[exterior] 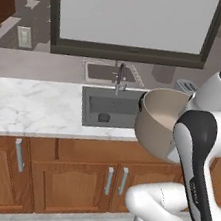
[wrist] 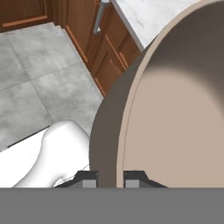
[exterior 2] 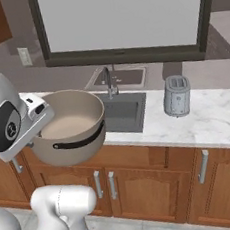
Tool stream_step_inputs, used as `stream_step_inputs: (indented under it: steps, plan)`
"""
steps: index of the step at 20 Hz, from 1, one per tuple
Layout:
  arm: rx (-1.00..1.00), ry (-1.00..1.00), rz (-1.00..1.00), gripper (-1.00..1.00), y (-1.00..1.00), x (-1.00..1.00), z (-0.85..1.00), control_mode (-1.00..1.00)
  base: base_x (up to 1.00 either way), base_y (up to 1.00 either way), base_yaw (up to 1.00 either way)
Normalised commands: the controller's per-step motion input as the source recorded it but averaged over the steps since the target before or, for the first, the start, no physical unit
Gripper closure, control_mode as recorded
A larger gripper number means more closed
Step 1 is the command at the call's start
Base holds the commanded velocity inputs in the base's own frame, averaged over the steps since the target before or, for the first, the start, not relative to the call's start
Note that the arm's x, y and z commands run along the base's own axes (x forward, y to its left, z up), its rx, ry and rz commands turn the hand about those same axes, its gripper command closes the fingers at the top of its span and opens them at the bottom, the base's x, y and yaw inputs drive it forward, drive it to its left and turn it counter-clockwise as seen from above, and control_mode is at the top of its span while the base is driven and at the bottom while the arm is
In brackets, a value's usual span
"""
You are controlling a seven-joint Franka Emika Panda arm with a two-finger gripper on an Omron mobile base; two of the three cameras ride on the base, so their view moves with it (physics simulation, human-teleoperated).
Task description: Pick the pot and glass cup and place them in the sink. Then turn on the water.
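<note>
The fingers (wrist: 110, 178) are closed on the rim of the pot (exterior 2: 70, 125), one inside the wall and one outside, as the hand view shows. The pot hangs in the air in front of the counter (exterior: 27, 107), tilted, above the wooden cabinet doors (exterior 2: 144, 179) and straight in front of the sink (exterior: 110, 110). In the left base view the arm hides the pot's right side. A small dark thing on the sink floor is too small to make out. The faucet (exterior: 120, 78) stands at the sink's back edge. A toaster (exterior 2: 177, 96) sits on the counter beside the sink.
</note>
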Motion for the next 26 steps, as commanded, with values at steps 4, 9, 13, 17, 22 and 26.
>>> stream_step_inputs:
  steps: [4, 9, 13, 17, 22, 26]
  plan:
    - [0.00, 0.00, 0.00, 1.00, 0.00, 0.00, 0.00, 1.00, 0.24, -0.25, 0.01]
    - [0.00, 0.00, 0.00, 1.00, 0.00, 0.00, 0.00, 1.00, 0.36, -0.19, 0.00]
    - [0.00, 0.00, 0.00, 1.00, 0.00, 0.00, 0.00, 1.00, 0.32, -0.20, -0.10]
    - [0.00, 0.00, 0.00, 1.00, 0.00, 0.00, 0.00, 1.00, 0.24, -0.26, -0.22]
    - [0.00, 0.00, 0.00, 1.00, 0.00, 0.00, 0.00, 1.00, 0.18, -0.33, -0.26]
    - [0.00, 0.00, 0.00, 1.00, 0.00, 0.00, 0.00, 1.00, 0.27, -0.34, -0.14]
